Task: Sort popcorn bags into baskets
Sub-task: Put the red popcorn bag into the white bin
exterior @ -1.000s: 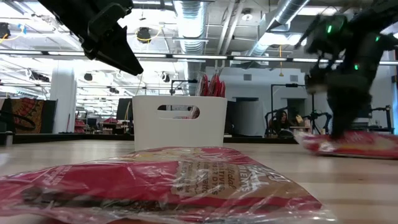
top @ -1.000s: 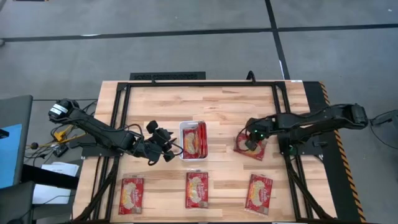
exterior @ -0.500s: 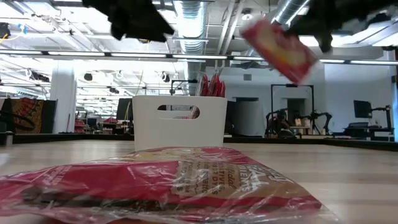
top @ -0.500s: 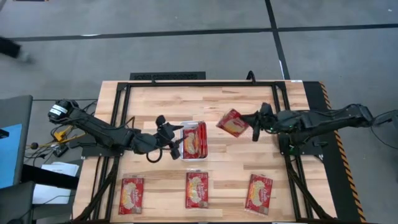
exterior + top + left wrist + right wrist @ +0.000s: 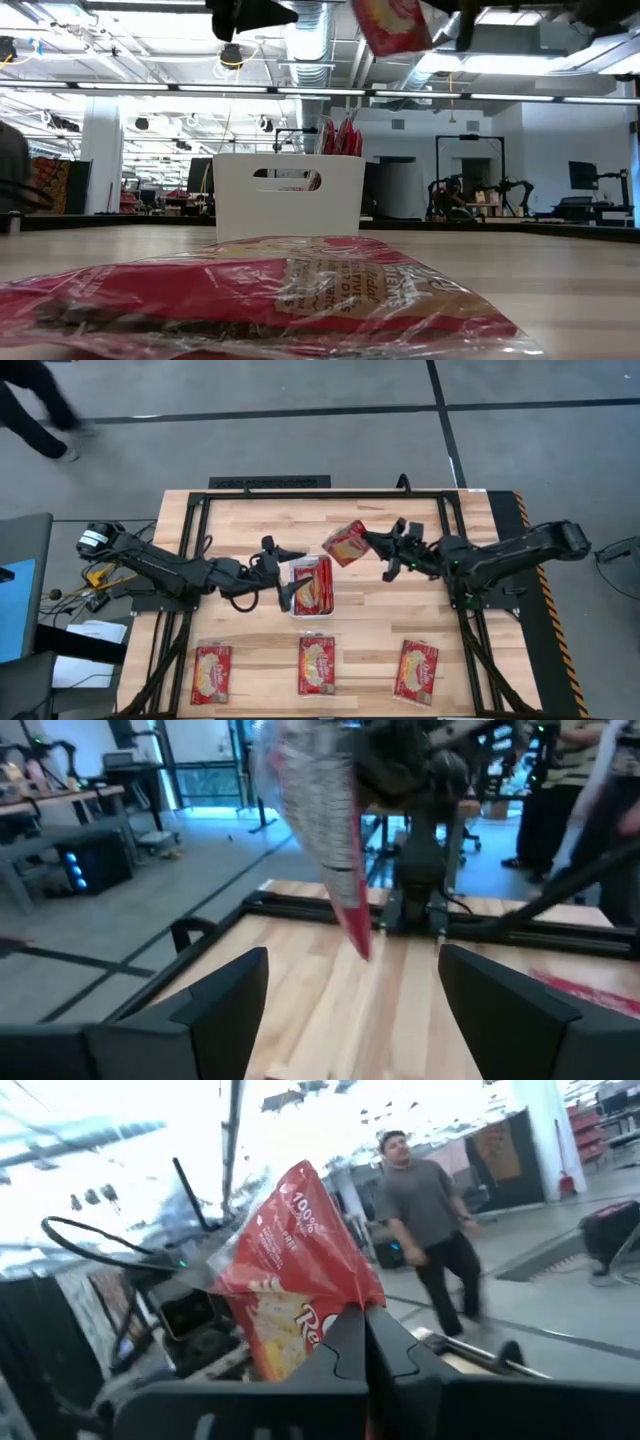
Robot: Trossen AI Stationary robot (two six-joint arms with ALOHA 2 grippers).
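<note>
Your wooden table (image 5: 240, 520) fills the high view, with both dark arms reaching in toward its middle. Your left arm (image 5: 160, 568) stretches in from the left edge, and its left gripper (image 5: 285, 565) hangs with its two fingers (image 5: 215, 1005) spread wide apart and nothing between them, just beside the left wall of the white basket (image 5: 294, 565). That basket sits right under and ahead of those open fingertips, with red popcorn packets (image 5: 313, 585) standing packed inside it; in the low view their tops (image 5: 340, 137) poke above the basket's rim. Your right arm (image 5: 500, 558) comes in from the right edge, and its right gripper (image 5: 384, 546) has its fingers pinched tight on one corner of a popcorn bag (image 5: 345, 543), which it holds lifted off the table. The held bag hangs tilted out beyond the fingertips, above the far right corner of the basket and apart from it, and your left wrist camera sees it edge-on just ahead of the open left fingers. On the near side of both grippers, well apart from them, three more popcorn bags lie flat in a row: the left bag (image 5: 211, 672), the middle bag (image 5: 316, 664) and the right bag (image 5: 416, 671). Beyond the table a person (image 5: 430, 1230) walks past.
</note>
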